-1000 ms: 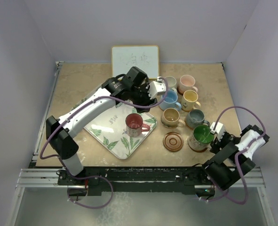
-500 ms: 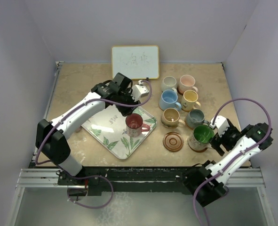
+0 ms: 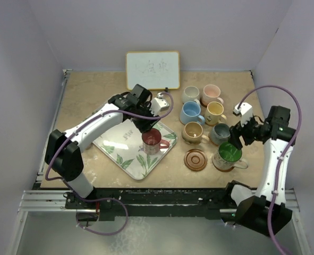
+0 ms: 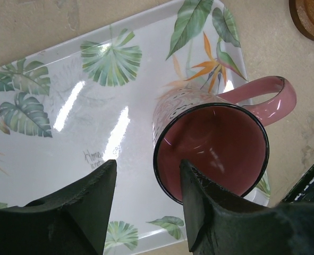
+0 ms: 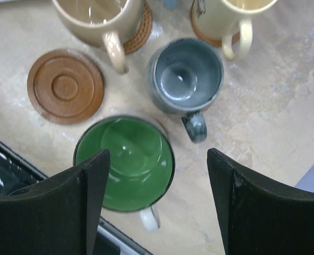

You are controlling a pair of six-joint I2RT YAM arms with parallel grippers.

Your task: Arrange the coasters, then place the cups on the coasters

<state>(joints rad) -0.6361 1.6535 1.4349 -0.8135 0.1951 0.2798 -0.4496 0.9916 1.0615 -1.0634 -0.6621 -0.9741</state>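
A red cup (image 4: 210, 143) stands on the leaf-patterned tray (image 4: 66, 106), handle to the right. My left gripper (image 4: 146, 170) is open and hangs above the left side of the cup's rim. In the top view that gripper (image 3: 149, 129) sits at the red cup (image 3: 152, 139). The green cup (image 5: 124, 162) stands on a coaster beside a bare coaster (image 5: 66, 86). My right gripper (image 5: 158, 154) hangs open above the green cup's right side, holding nothing. The grey-blue cup (image 5: 186, 74), tan cup (image 5: 93, 16) and yellow cup (image 5: 226, 16) stand beyond.
Off-white (image 3: 190, 94), pink (image 3: 211, 94) and light blue (image 3: 191, 111) cups stand in the back rows. A whiteboard (image 3: 152, 69) leans at the far wall. The bare coaster (image 3: 195, 159) lies between the tray (image 3: 119, 149) and the green cup (image 3: 228, 154).
My left gripper has moved down closer to the red cup on the tray. My right gripper has risen and drawn away from the green cup, which stays on its coaster.
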